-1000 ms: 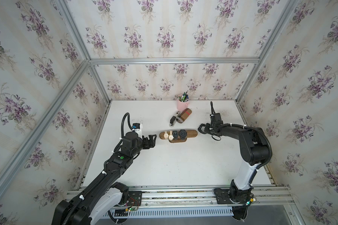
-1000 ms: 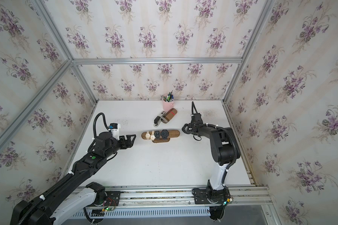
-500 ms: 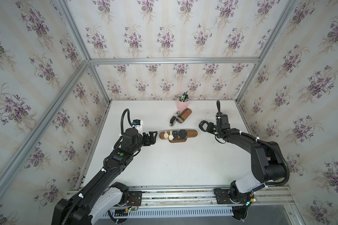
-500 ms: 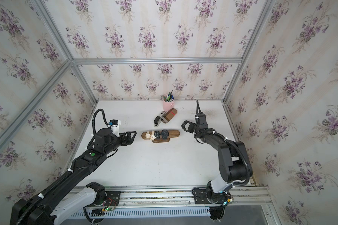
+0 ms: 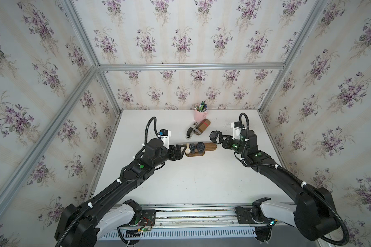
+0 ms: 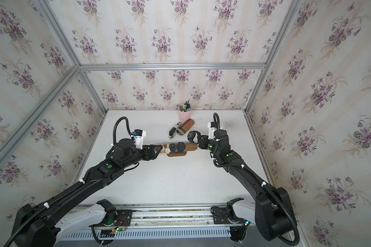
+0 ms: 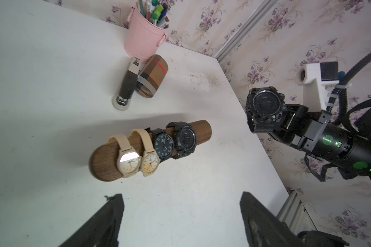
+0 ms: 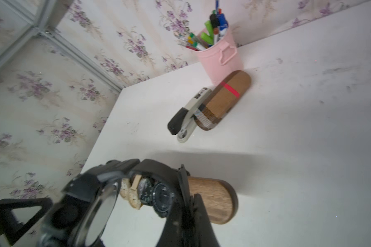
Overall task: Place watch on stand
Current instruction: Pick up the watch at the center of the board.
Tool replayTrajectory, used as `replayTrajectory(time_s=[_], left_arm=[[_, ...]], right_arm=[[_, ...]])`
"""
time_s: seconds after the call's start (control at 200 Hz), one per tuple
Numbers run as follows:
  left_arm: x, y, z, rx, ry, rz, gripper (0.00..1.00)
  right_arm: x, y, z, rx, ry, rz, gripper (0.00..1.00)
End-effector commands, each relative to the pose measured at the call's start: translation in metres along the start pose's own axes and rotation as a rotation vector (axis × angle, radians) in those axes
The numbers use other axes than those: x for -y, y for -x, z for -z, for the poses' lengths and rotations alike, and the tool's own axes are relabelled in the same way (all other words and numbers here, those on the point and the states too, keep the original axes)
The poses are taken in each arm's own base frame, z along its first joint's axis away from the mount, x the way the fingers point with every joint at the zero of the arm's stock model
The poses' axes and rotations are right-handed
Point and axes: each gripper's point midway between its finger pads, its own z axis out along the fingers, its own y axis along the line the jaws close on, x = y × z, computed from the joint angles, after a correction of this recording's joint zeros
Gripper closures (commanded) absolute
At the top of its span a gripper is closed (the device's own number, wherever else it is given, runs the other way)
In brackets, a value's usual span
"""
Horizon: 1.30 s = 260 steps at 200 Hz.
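Watch (image 7: 263, 109) — chunky, black, round-faced — pinched in the right gripper (image 7: 286, 118), aloft just off the bare end of the stand (image 7: 201, 130), left gripper (image 7: 180, 195) jaws spread, pink bucket (image 7: 141, 40) holding pens (image 7: 156, 10)

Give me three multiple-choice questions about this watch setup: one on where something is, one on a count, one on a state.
1. Where is the pink cup?
A. at the back edge of the table
B. in the table's middle
C. at its front edge

2. How many watches sit on the stand?
A. two
B. four
C. six

3. What state is the right end effector in?
A. open and empty
B. shut on a black watch
C. shut on a stapler

Answers:
1. A: both top views show the cup at the far edge.
2. B: two beige and two black ones ring the bar.
3. B: its jaws clamp the watch just off the stand's free end.
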Motion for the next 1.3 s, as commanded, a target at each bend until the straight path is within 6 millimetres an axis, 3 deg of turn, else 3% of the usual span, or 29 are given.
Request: replayTrajectory(time_s=[0.0, 0.28, 0.29, 0.325, 0.485, 0.804, 1.169, 1.294], left_arm=[[0.025, 0.011, -0.006, 0.038, -0.084, 0.010, 0.14], [0.056, 0.011, -0.011, 0.031, -0.206, -0.002, 0.15], [0.058, 0.012, -0.011, 0.032, -0.213, -0.004, 0.15], [0.063, 0.011, -0.012, 0.035, -0.234, -0.005, 0.15], [0.078, 0.010, -0.013, 0.041, -0.303, -0.008, 0.17], [0.112, 0.006, -0.007, 0.046, -0.485, -0.024, 0.24], [0.139, -0.004, -0.011, 0.005, -0.589, -0.051, 0.44], [0.143, -0.005, -0.011, -0.003, -0.605, -0.055, 0.59]], right_arm=[[-0.036, 0.012, 0.007, 0.059, 0.128, 0.038, 1.00], [-0.092, -0.002, 0.016, 0.087, 0.308, 0.097, 1.00], [-0.103, -0.008, 0.017, 0.073, 0.335, 0.106, 1.00], [-0.112, -0.012, 0.018, 0.071, 0.361, 0.118, 1.00], [-0.132, -0.016, 0.024, 0.088, 0.441, 0.126, 1.00], [-0.144, -0.019, 0.036, 0.137, 0.525, 0.153, 1.00], [-0.164, -0.020, 0.055, 0.216, 0.631, 0.190, 1.00], [-0.166, -0.020, 0.057, 0.222, 0.649, 0.191, 1.00]])
